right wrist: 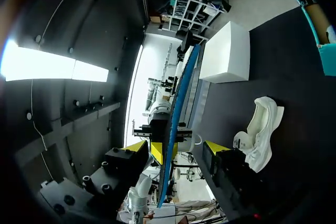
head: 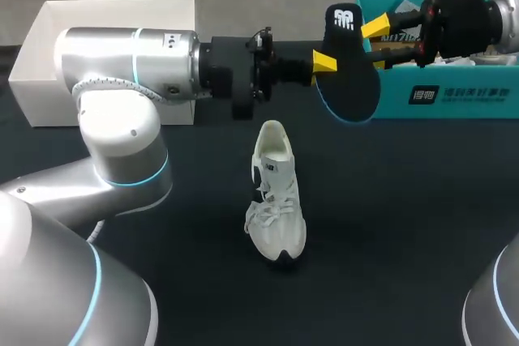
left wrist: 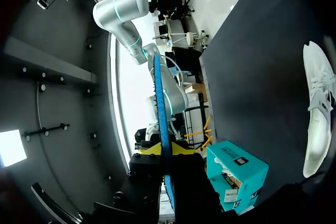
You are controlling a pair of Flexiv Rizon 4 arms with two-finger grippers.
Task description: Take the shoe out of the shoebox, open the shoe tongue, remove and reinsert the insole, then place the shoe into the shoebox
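The insole (head: 350, 79) looks light, thin, floppy; best pinched flat across both faces near its edge. The left fingers (left wrist: 148, 151) clamp it, the right fingers (right wrist: 134, 148) stand apart around it

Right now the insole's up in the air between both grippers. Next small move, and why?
Probably draw the right gripper back from the insole: its fingers straddle it without touching, while the left gripper alone clamps it. The shoe lies on the table below.
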